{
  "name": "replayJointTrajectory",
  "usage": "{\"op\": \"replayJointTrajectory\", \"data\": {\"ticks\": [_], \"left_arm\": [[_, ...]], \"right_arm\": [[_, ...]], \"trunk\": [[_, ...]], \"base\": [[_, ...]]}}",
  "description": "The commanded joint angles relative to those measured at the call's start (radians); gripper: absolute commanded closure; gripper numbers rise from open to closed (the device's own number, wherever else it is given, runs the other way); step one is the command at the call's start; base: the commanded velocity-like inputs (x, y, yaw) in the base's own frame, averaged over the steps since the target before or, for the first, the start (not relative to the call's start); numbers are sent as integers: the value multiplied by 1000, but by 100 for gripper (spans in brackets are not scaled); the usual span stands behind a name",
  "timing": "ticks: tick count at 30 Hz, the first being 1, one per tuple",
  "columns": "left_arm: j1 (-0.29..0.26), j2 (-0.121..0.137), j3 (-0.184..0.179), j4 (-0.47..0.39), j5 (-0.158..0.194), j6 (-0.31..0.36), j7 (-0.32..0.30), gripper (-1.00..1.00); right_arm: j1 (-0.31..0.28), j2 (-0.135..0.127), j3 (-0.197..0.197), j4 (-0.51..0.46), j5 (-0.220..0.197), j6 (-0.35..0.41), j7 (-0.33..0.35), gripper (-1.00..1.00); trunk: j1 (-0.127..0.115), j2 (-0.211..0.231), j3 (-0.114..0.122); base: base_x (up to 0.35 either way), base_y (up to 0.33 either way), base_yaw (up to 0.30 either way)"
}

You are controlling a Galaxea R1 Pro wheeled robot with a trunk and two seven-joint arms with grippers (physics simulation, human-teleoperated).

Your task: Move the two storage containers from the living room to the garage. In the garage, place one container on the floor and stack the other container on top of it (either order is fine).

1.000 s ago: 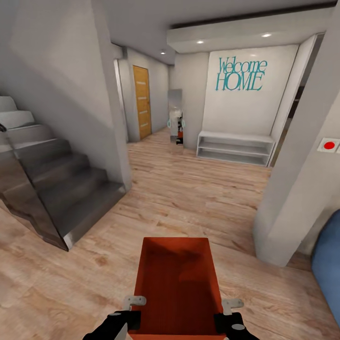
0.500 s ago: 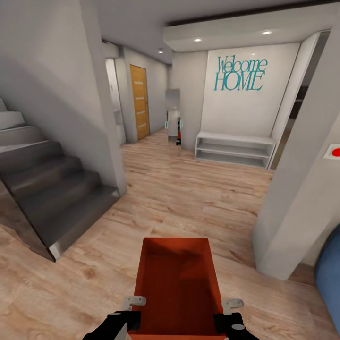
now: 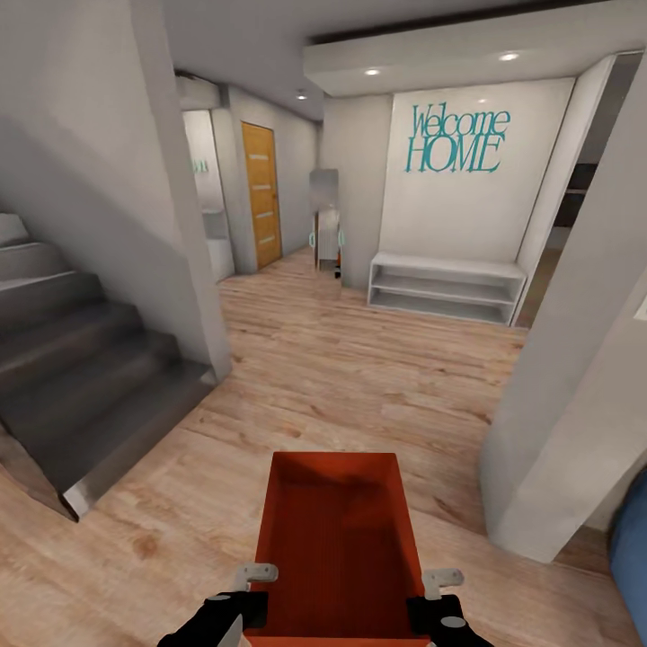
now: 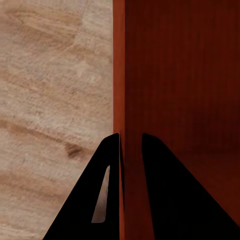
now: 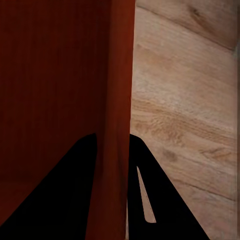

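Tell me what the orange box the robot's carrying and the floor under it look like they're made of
The storage container looks like thin rigid plastic: uniform orange-red colour, straight thin walls, a dull sheen, faint ribbing inside. It could be painted board; the render leaves that open. The left gripper and right gripper each pinch a side wall. The floor looks like light wood plank or laminate: visible grain, knots and board seams, a satin finish.

Both arms reach forward low in the head view, black wrists level with each other. The left claw (image 3: 254, 575) grips one side wall of the storage container (image 3: 340, 530), one finger inside and one outside, as the left wrist view shows (image 4: 131, 145). The right claw (image 3: 438, 580) does the same on the opposite wall (image 5: 112, 137). The fingers appear pressed against the walls, though the dark silhouettes make actual contact hard to confirm.
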Motion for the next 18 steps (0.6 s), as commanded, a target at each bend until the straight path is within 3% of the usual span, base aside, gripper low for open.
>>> {"op": "replayJointTrajectory", "data": {"ticks": [1, 9, 18], "left_arm": [[0, 0, -5, -6, -15, -3, 11, 100], [0, 0, -5, -6, -15, -3, 11, 100], [0, 0, -3, -6, -15, -3, 11, 100]], "right_arm": [[-1, 0, -1, 13, -25, -5, -15, 100], [-1, 0, -1, 13, -25, -5, -15, 100], [-1, 0, -1, 13, -25, -5, -15, 100]], "trunk": [[0, -1, -1], [0, -1, -1], [0, -1, -1]], "base": [[288, -153, 0], [291, -141, 0], [316, -18, 0]]}}
